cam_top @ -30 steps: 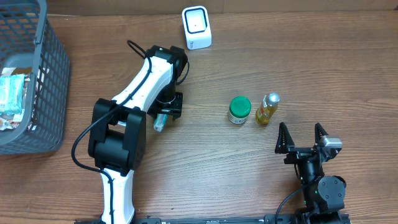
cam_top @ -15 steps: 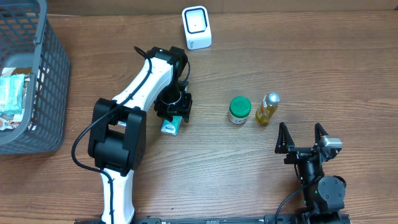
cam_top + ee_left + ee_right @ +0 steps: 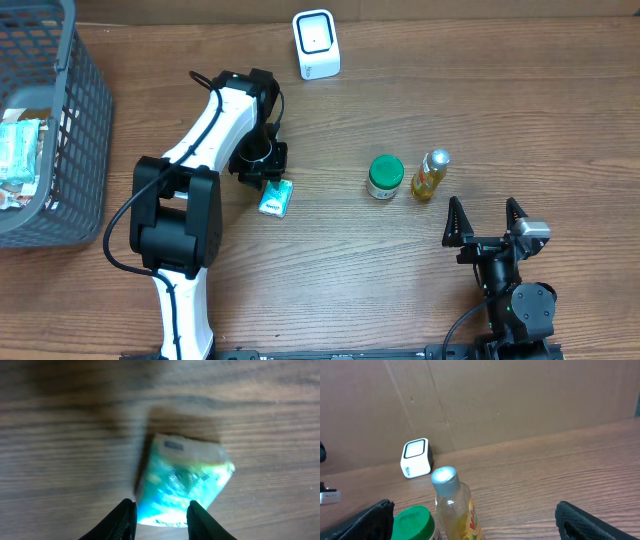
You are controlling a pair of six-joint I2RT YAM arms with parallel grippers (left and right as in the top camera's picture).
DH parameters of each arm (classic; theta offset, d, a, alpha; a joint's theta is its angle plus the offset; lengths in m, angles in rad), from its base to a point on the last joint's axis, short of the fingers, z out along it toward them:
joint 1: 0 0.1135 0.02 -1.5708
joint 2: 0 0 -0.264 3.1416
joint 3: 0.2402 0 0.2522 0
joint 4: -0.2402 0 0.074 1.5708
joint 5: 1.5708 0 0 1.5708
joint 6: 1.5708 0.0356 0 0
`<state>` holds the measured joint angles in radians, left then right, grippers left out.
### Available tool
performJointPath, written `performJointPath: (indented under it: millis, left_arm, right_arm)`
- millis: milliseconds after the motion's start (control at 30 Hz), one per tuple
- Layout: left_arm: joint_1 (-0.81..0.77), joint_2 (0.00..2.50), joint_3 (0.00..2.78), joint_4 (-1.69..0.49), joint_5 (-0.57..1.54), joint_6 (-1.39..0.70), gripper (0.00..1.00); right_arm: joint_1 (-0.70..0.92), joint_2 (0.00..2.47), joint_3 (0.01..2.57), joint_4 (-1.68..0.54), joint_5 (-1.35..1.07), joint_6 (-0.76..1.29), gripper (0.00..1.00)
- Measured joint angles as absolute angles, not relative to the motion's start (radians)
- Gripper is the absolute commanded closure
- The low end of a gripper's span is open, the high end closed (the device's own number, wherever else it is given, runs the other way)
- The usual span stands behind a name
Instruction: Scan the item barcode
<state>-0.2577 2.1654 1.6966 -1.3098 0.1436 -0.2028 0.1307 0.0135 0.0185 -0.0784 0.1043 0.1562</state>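
Left pincer [image 3: 161, 510] is closing, holding nothing, over the packet [image 3: 275, 198]. Right pincer [image 3: 483, 208] is wide apart. The flat packet could slip in a grab, so the scanner [image 3: 316, 44] would miss its barcode.

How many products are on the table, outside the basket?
3: a teal packet at the left gripper, a green-lidded jar mid-table, a yellow bottle beside it. The left arm could hide more.

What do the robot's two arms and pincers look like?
The left arm has white shells and chunky black joints, with a thin black cable looping beside it. The left pincer has two dark, rounded fingers. The right arm is mostly black; the right pincer has two pointed black fingers.
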Motion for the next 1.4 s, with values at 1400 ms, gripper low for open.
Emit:
performJointPath:
  millis: [1400]
  left_arm:
    - [-0.248,2.120,1.513,-1.128,0.187,-0.188,0.96]
  right_arm:
    - [0.131,0.014,0.019,-0.078,0.104,0.157,0.00]
